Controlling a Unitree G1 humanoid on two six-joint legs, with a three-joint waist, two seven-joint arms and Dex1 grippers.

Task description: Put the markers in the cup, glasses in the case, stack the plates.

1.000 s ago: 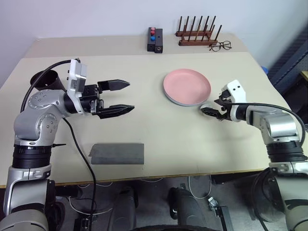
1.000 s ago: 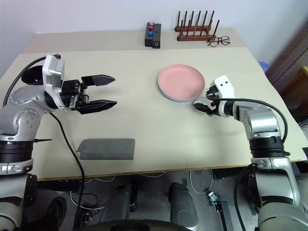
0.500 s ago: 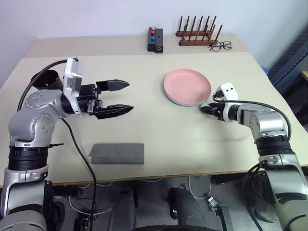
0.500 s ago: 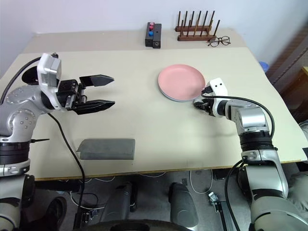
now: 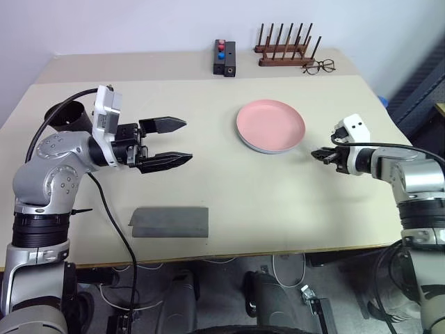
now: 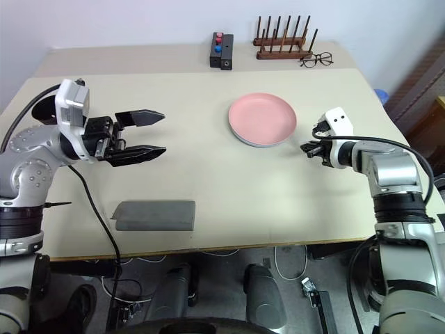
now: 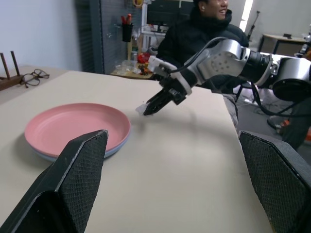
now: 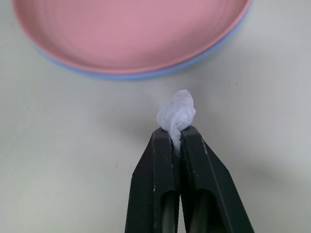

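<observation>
Plates stacked; a white scrap pinched in my right gripper.
Pink plate [image 5: 270,125] sits on the blue plate [image 8: 121,75], upper right of centre; the case [image 5: 170,222] lies flat lower left, contents hidden; cup [image 5: 71,115] far left. My right gripper [image 8: 176,133] is clenched on a small white wad [image 8: 177,112]; my left gripper [image 5: 177,142] is spread, empty.

Silver-grey jointed arms, white wrist camera blocks, black cables, and a black mesh-padded left claw [image 5: 179,141].

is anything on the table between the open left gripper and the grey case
Nothing visible. The left gripper hangs open above the table, and the grey case lies below it nearer the front edge, with bare tabletop between.
</observation>
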